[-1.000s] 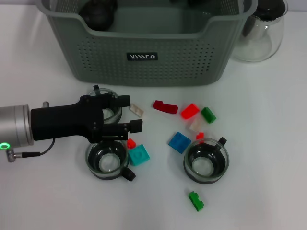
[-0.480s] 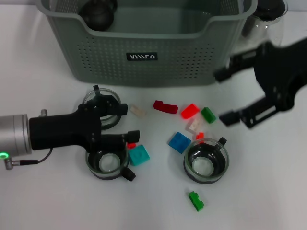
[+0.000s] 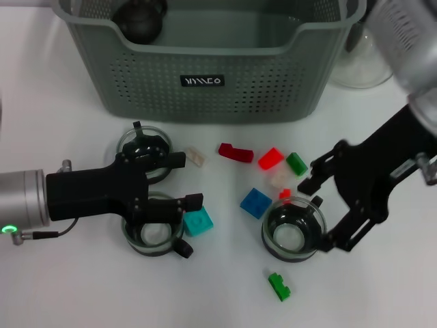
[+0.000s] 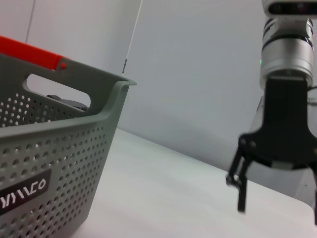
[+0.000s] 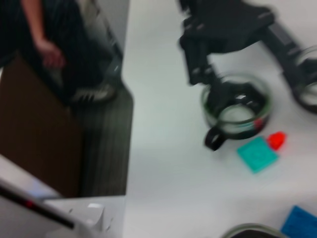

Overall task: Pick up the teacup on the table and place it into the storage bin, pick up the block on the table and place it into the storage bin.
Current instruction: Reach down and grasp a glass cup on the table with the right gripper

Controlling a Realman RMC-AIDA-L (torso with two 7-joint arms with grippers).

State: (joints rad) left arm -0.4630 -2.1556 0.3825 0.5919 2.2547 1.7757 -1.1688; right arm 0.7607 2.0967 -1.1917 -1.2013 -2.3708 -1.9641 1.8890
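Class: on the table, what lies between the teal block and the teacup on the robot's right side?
In the head view, one blue block lies between the teal block and the right teacup; other blocks lie just behind it and to its right.

The storage bin stands at the back of the counter, a glass carafe just beside its right end. In front lie three teacups — two at left, one at right — with scattered blocks between them.
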